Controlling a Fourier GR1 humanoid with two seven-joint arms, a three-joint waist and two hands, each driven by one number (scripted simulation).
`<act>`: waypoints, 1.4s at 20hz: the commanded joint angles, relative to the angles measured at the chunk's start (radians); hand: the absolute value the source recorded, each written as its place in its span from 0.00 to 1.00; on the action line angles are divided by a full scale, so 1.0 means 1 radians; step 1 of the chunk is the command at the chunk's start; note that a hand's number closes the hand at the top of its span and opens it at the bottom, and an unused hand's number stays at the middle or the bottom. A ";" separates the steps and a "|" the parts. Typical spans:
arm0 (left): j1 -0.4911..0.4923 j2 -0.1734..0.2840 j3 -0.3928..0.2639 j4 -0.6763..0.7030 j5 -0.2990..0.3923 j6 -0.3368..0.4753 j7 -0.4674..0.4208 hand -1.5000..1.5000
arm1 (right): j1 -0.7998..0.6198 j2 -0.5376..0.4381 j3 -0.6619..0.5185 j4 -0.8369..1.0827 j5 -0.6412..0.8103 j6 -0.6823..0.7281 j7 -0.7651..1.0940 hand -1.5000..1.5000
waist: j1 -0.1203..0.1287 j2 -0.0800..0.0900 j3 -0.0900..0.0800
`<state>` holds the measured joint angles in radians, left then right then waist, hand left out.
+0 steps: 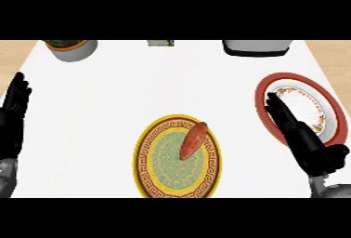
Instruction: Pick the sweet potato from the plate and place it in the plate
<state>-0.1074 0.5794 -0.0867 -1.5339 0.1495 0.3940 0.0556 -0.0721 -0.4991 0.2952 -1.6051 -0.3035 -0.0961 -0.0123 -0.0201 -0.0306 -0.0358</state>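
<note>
Two plates: yellow-rimmed plate (pixel 145 139) holding one sweet potato (pixel 192 140), red-rimmed plate (pixel 269 86).

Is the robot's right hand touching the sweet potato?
Apart. The head view shows the right hand over the red-rimmed plate, with bare white counter between it and the sweet potato on the yellow-rimmed plate.

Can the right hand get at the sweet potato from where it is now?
Probably yes: the right hand is open over the red-rimmed plate, and only bare counter separates it from the sweet potato.
</note>
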 commanded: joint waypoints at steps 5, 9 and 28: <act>0.038 -0.145 -0.114 0.045 0.017 -0.009 0.087 0.50 | -0.102 0.246 0.117 -0.145 0.148 -0.284 0.088 1.00 | 0.015 0.029 0.034; 0.078 -0.149 -0.122 0.068 0.049 -0.040 0.090 0.50 | -0.153 -0.184 0.104 0.019 0.581 -0.279 0.103 1.00 | -0.011 0.016 -0.003; 0.051 -0.248 -0.151 0.098 0.035 -0.039 0.118 0.50 | -0.064 0.150 0.328 0.083 0.968 -0.488 0.289 0.00 | 0.011 0.025 0.031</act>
<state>-0.0448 0.3338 -0.2472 -1.4427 0.1815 0.3600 0.1648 -0.0874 -0.2846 0.6117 -1.4919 0.5126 -0.6548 0.0789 -0.0034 -0.0029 -0.0027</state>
